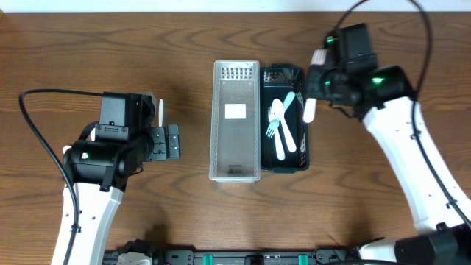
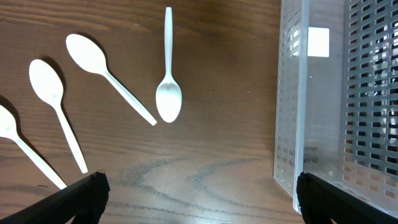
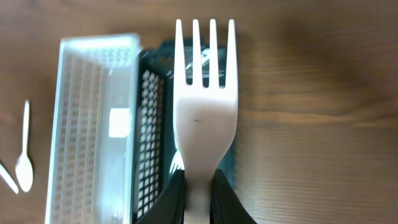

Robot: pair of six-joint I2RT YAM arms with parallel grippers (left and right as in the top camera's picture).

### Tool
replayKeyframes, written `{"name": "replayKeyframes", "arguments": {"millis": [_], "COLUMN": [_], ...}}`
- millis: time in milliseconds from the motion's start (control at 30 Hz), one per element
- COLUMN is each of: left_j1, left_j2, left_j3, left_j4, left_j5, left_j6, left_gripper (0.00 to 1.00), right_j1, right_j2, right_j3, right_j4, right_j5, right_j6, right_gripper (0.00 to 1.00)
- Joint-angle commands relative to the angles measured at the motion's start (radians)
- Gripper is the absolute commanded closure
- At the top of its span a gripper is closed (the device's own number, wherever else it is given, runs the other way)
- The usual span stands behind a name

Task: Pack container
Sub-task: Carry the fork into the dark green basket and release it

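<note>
A: Which pincer holds the task item?

B: The right pincer [image 3: 198, 186] is clamped on the handle of a white fork [image 3: 205, 106], tines toward 12 o'clock. It hangs at the 2 o'clock corner of the black container [image 1: 283, 73], which holds several pieces of light plastic cutlery.

A: And the left pincer [image 2: 199, 193]?

B: Its jaws stand wide apart and hold nothing, at 9 o'clock from the clear container [image 1: 235, 121]. Four white spoons [image 2: 168, 93] lie on the bench [image 1: 110, 44] beneath it.

A: Is any writing legible?

B: A white label [image 2: 318, 42] on the clear container's floor appears blank. Faint embossed marks on its wall are too blurred to read.
</note>
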Motion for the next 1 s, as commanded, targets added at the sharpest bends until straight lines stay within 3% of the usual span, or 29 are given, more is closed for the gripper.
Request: {"name": "replayKeyframes", "arguments": {"millis": [0,167,267,433,500,600,767,967], "left_j1": [0.003,0.003,0.003,0.003,0.003,0.003,0.003,0.003], "left_j2": [0.000,0.000,0.000,0.000,0.000,0.000,-0.004,0.002], "left_j3": [-0.003,-0.003,-0.003,-0.003,-0.003,-0.003,-0.001,0.100], "left_j4": [0.000,0.000,0.000,0.000,0.000,0.000,-0.009,-0.041], "left_j5": [0.006,0.006,0.006,0.006,0.006,0.006,0.006,0.002], "left_j6": [0.006,0.006,0.006,0.006,0.006,0.006,0.006,0.016], "left_gripper": [0.02,0.02,0.02,0.02,0.02,0.02,0.02,0.02], "right_j1": [0.054,0.086,0.094,0.096,0.096,0.096,0.071,-0.073], "right_j2": [0.090,0.217,0.285,0.336,0.336,0.335,0.310,0.188], "right_j3": [0.009,0.009,0.009,0.009,0.009,0.011,0.091,0.221], "right_j4": [-0.006,-0.015,-0.015,-0.004,0.004,0.022,0.000,-0.023], "right_j5": [0.003,-0.005,-0.017,-0.023,-0.023,-0.023,-0.013,0.031], "right_j6": [-0.064,-0.063,-0.064,-0.065,-0.065,-0.080,-0.087,-0.044], "right_gripper": [0.99,0.98,0.83,0.80,0.67,0.60,0.58,0.53]}}
